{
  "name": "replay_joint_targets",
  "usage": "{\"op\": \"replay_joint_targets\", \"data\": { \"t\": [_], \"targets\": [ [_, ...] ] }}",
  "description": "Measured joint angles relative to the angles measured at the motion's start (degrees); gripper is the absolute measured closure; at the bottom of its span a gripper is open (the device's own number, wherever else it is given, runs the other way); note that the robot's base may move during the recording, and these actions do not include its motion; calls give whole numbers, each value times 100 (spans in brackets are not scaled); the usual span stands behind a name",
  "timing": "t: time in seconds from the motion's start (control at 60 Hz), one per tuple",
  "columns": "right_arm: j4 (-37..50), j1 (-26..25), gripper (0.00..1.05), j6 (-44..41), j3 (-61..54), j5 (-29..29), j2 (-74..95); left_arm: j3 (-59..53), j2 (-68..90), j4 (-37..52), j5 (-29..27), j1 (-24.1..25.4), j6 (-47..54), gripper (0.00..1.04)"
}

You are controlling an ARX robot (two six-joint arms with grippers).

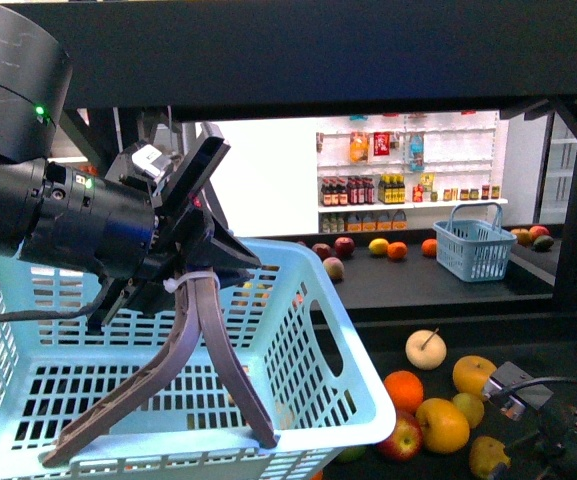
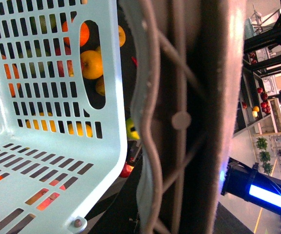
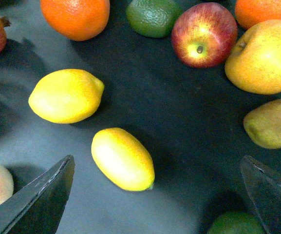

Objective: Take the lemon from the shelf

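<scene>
No lemon is grasped yet. The smooth, bright-yellow oval lemon [image 3: 123, 158] is seen lying untouched on the black metal shelf [image 3: 194, 131], between the spread fingers of the right claw [image 3: 157, 168]. Closing and lifting remain. The left claw [image 1: 158, 450] is closed on the basket handle.

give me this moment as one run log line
stage: reach | right gripper: open, facing lemon, no contact | lemon: lying on shelf beside second lemon | left gripper: closed on basket handle
</scene>
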Motion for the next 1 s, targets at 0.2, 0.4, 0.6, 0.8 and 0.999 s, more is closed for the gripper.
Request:
{"op": "replay_joint_targets", "data": {
  "t": [0.2, 0.4, 0.6, 0.8, 0.999],
  "targets": [
    [-216, 153, 2, -109, 844, -39, 756, 0, 0, 0, 2, 0, -2, 91],
    [-341, 284, 2, -186, 1488, -13, 1453, 0, 0, 0, 0, 0, -2, 91],
    [-468, 378, 2, -186, 1998, 2, 1941, 0, 0, 0, 0, 0, -2, 91],
    [-579, 400, 2, -221, 1971, -223, 2046, 0, 0, 0, 0, 0, -2, 91],
    [-796, 398, 2, -428, 1742, -431, 2024, 0, 0, 0, 0, 0, -2, 91]
  ]
}}
